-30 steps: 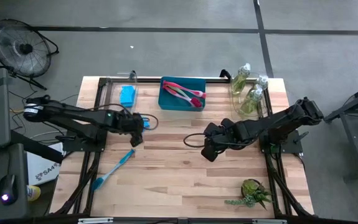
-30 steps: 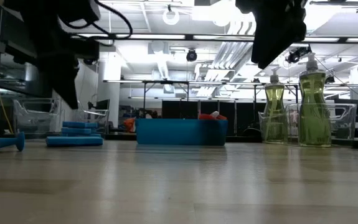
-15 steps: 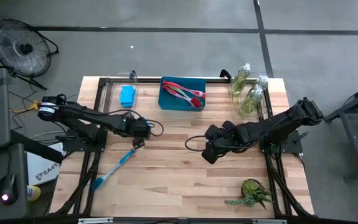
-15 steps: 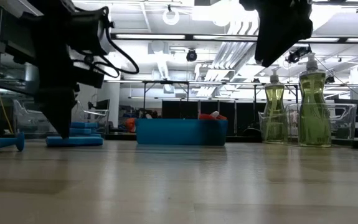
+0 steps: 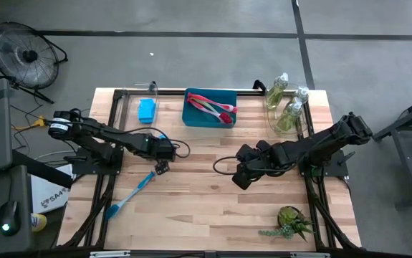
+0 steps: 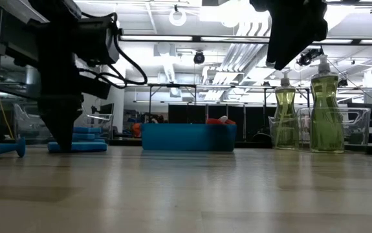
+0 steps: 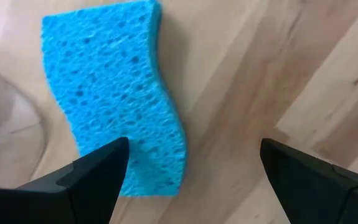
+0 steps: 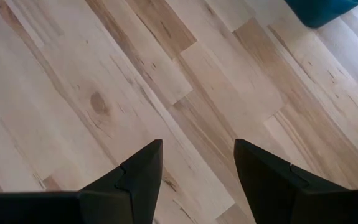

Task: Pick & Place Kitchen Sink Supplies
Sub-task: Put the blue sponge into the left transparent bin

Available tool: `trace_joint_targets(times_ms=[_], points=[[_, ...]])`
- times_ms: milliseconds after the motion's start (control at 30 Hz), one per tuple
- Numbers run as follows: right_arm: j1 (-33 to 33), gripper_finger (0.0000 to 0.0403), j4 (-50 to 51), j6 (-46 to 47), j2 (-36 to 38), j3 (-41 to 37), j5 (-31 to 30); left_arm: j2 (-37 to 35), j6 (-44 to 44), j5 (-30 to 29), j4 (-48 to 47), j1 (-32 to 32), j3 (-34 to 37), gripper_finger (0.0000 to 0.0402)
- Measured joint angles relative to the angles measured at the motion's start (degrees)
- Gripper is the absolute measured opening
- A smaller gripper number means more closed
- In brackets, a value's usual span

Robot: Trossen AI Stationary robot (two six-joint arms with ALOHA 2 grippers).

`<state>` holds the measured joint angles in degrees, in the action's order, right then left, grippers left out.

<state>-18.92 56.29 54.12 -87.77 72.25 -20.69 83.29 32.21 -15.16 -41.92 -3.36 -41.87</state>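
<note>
- Left tool [image 5: 161, 167] hung w/ fingers wide apart, gripping nothing, over a blue wavy-edged porous sponge [image 7: 113, 93] on the pale wooden plank table [image 5: 206, 201], near the blue rectangular plastic tray [image 5: 209, 107].
- Right tool [image 5: 240, 174] sat part-open over bare table, holding nothing, on the tray's other side.

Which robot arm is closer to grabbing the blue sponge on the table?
Probably the left. The left gripper is open, with the sponge right by one finger. The right gripper is over bare table.
</note>
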Motion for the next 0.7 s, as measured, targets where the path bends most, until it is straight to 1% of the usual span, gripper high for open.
trace_joint_targets(times_ms=[100,233,333,400,467,567,700], points=[[0.00,0.0193,-0.04,0.07,0.00,0.00,0.06,-0.02,-0.31,2.55,2.13,0.00,0.58,0.0358],[0.00,0.0193,-0.38,1.29,0.00,0.00,0.06,-0.31,-0.08,6.33,7.88,0.09,3.89,0.0358],[-0.05,0.0193,-0.62,1.56,0.00,0.00,0.60,-0.35,0.99,7.79,9.30,0.09,4.97,0.0358],[-0.28,0.0193,-0.89,1.58,0.00,0.00,0.76,-0.61,1.03,9.63,10.14,0.09,4.96,0.0358],[-0.55,0.0193,-0.91,1.58,0.00,0.00,0.84,-0.92,1.07,14.50,11.59,-0.06,4.23,0.0358],[-0.92,0.0193,-0.93,1.60,0.00,0.00,0.89,-0.85,0.35,17.98,12.91,-0.05,3.06,0.0358],[-1.29,0.0193,-0.93,2.04,0.00,0.00,0.74,-0.61,1.12,22.31,17.32,-0.08,1.79,0.0358]])
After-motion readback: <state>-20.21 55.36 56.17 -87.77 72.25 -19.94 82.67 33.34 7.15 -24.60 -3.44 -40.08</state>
